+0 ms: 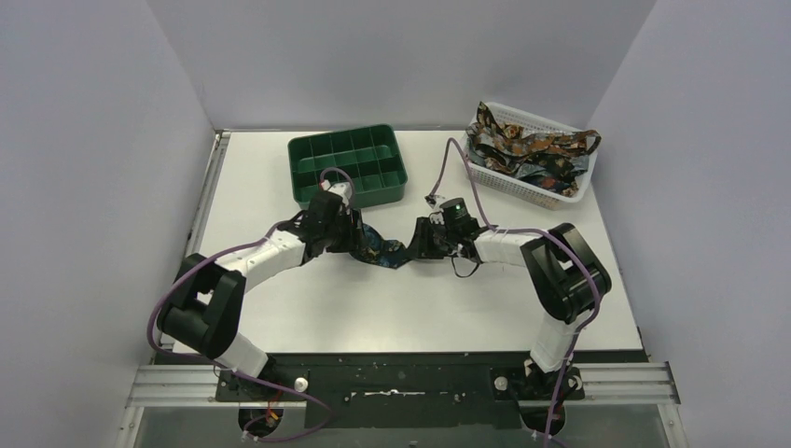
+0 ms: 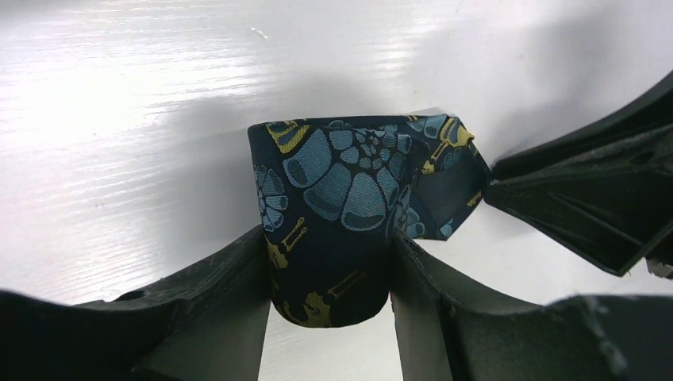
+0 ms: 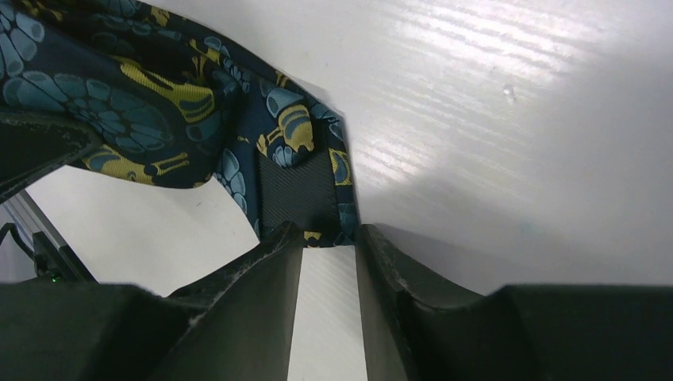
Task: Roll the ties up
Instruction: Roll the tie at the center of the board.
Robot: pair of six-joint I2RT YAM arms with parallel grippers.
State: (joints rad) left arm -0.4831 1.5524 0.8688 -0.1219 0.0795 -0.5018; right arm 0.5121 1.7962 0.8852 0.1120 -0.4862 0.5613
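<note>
Necktie: a dark navy necktie (image 2: 341, 206) with pale blue petal-like motifs and mustard-yellow figures lay on the white surface (image 1: 308, 308) between the two hands, just in front of the green tray.
Necktie shape: in the left wrist view one part was wound into a short, fat roll that stood up off the surface. A looser stretch ran off sideways toward the right hand.
Necktie end: in the right wrist view the free end showed a plain dark woven patch bordered by the pattern, lying flat on the surface.
Left hand: the left hand (image 2: 327, 238) was pressed onto the roll. One finger (image 2: 230, 302) sat against each side, so the roll was pinched between them.
Right hand: the right hand (image 3: 328, 232) sat low at the free end, its fingers (image 3: 262, 294) only partly apart with a strip of bare surface between them. The fingertips met the edges of the necktie end. Whether they actually gripped it I could not tell.
Hands together: the two hands faced each other, close, with the necktie bridging them.
Green compartment tray: the green compartment tray (image 1: 382, 193) stood just behind the left hand, whose wrist overlapped its near wall in the top view.
White mesh basket: the white mesh basket (image 1: 522, 185) stood at the far right corner, apart from the hands.
Heap of ties: a heap of ties (image 1: 522, 149), similarly patterned, filled the basket, some hanging over its rim.
</note>
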